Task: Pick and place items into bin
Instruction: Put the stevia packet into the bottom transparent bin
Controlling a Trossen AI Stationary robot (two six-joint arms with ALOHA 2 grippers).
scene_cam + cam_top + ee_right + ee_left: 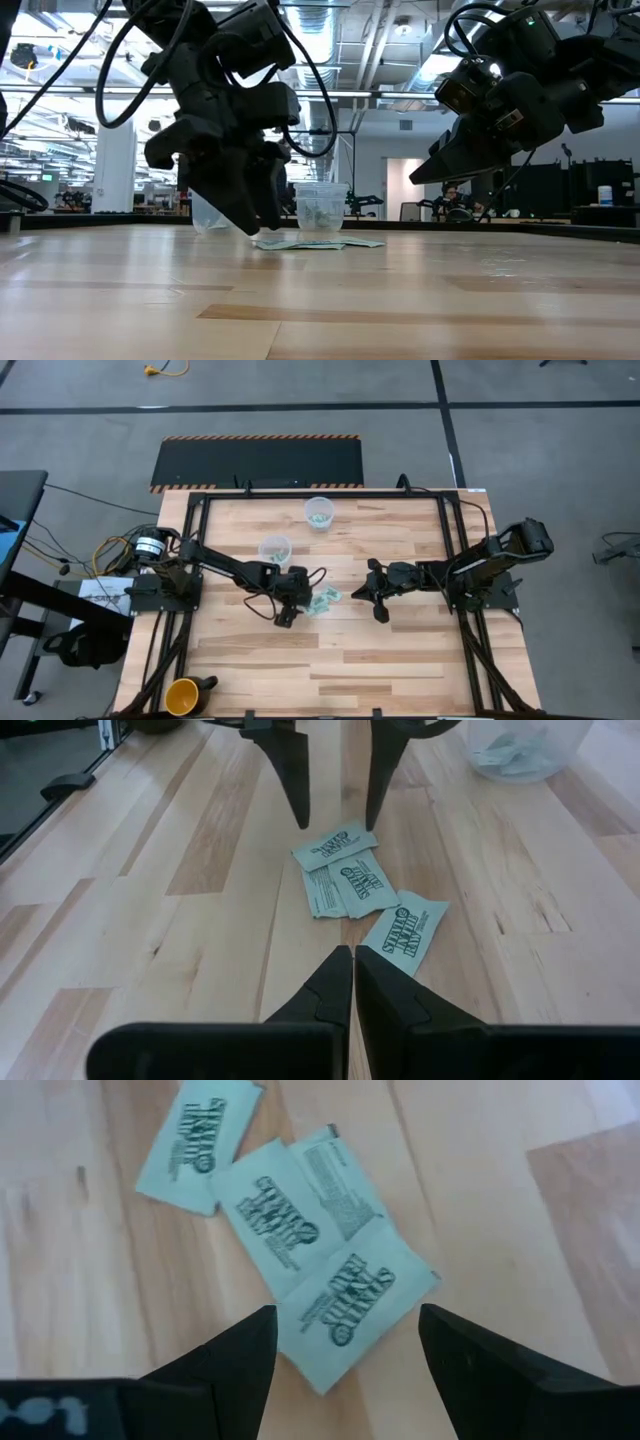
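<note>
Several mint-green and white packets (350, 1305) lie flat in a small overlapping cluster on the wooden table (322, 600), also seen in the right wrist view (365, 880). My left gripper (345, 1315) is open and points down just over the cluster's near-left end (336, 820), one finger on either side of the nearest packet, touching nothing. My right gripper (352, 965) is shut and hovers to the right of the packets (376, 600), above the table (415, 180). Two clear plastic cups (275, 548) (319, 512) stand farther back, each with packets inside.
A yellow mug (182, 697) stands at the table's near left corner. A black frame (300, 493) runs around the table's edges. The wood in front of the packets (340, 660) is bare. The nearer cup (320, 205) stands behind and to the left of the cluster.
</note>
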